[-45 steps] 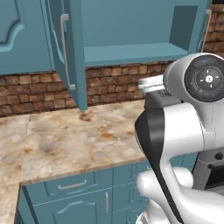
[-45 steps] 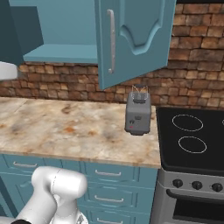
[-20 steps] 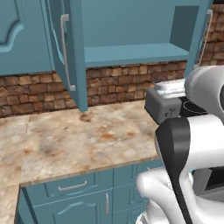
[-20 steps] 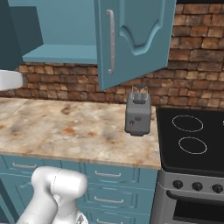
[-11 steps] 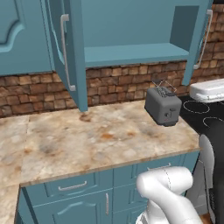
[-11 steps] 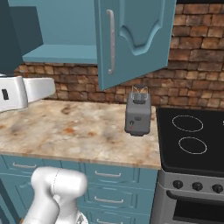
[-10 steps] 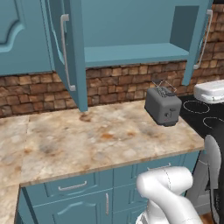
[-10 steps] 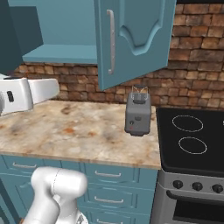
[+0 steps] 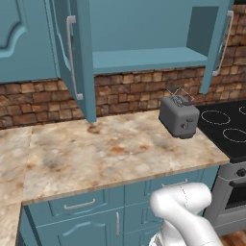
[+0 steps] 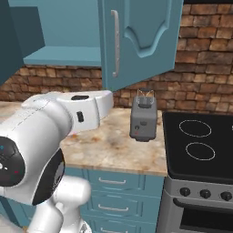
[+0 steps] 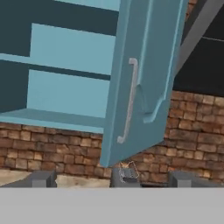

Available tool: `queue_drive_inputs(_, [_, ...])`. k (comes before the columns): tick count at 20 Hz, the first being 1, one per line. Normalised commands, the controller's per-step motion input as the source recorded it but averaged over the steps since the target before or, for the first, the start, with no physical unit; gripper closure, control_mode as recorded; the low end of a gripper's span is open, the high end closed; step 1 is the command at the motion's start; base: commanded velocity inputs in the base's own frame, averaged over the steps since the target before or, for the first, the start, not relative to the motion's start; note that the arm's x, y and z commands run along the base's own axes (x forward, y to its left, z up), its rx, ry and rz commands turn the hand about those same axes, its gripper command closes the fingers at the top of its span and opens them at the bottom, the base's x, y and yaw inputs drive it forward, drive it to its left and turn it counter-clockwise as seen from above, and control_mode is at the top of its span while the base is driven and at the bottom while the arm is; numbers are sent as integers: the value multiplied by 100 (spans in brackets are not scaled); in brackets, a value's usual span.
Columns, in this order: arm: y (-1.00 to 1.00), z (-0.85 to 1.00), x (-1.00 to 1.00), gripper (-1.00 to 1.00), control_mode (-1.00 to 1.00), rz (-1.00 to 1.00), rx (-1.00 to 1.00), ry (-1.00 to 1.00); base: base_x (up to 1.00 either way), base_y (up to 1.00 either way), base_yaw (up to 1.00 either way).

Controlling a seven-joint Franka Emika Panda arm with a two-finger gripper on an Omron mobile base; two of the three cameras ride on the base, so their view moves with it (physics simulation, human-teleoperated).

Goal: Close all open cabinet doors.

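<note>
Cabinet doors stand open: right door (image 10: 136,41) at upper centre of the right base view, left door (image 9: 72,57) at upper left of the left base view, above the counter (image 9: 115,149). Best push the right door's outer face, clear of its handle (image 11: 129,100). Arm reaches forward, raised to about the cabinet's bottom, pointing roughly level; claw (image 11: 111,179) looks released, grasping nothing.

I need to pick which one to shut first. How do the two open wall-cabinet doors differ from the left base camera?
The left open door hangs over the bare counter, near edge toward the camera; the right open door stands beside the stove, above and behind the toaster. The left door looks bigger, being nearer. Both are teal, swung outward, with vertical silver bar handles.
</note>
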Motion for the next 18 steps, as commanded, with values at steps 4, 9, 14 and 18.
queue_drive_inputs(4, [-52, -10, 68, -100, -100, 27, 5, -1, 0, 0, 0])
queue_drive_inputs(9, [-33, -2, 64, -100, -100, 29, 1, -2, 0, 0, 0])
queue_drive_inputs(14, [-24, -1, 64, -100, -100, 29, 0, 0, 0, 0, 0])
queue_drive_inputs(18, [-21, -4, 59, -100, -100, 28, 0, 0, 0, 0, 0])
